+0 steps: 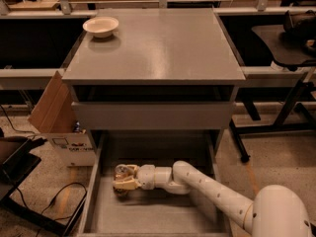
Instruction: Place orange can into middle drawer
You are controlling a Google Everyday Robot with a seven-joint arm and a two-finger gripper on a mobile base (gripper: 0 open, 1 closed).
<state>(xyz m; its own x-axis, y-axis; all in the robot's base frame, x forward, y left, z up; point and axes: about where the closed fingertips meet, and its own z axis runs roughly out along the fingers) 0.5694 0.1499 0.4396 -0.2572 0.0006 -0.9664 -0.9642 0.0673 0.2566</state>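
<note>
The middle drawer (163, 214) stands pulled out below the grey cabinet, its flat grey floor showing. My gripper (122, 180) is inside it at the left, low over the floor, with my white arm reaching in from the lower right. Its fingers are opening around the orange can (121, 173), a small mottled orange-brown can with a silver top. The can sits at or just above the drawer floor; I cannot tell if it touches.
A shallow white bowl (100, 26) sits at the back left of the cabinet top (158, 48). A closed drawer front (153, 115) is above the open drawer. A cardboard box (61, 127) and cables lie on the floor at the left. Table legs stand at the right.
</note>
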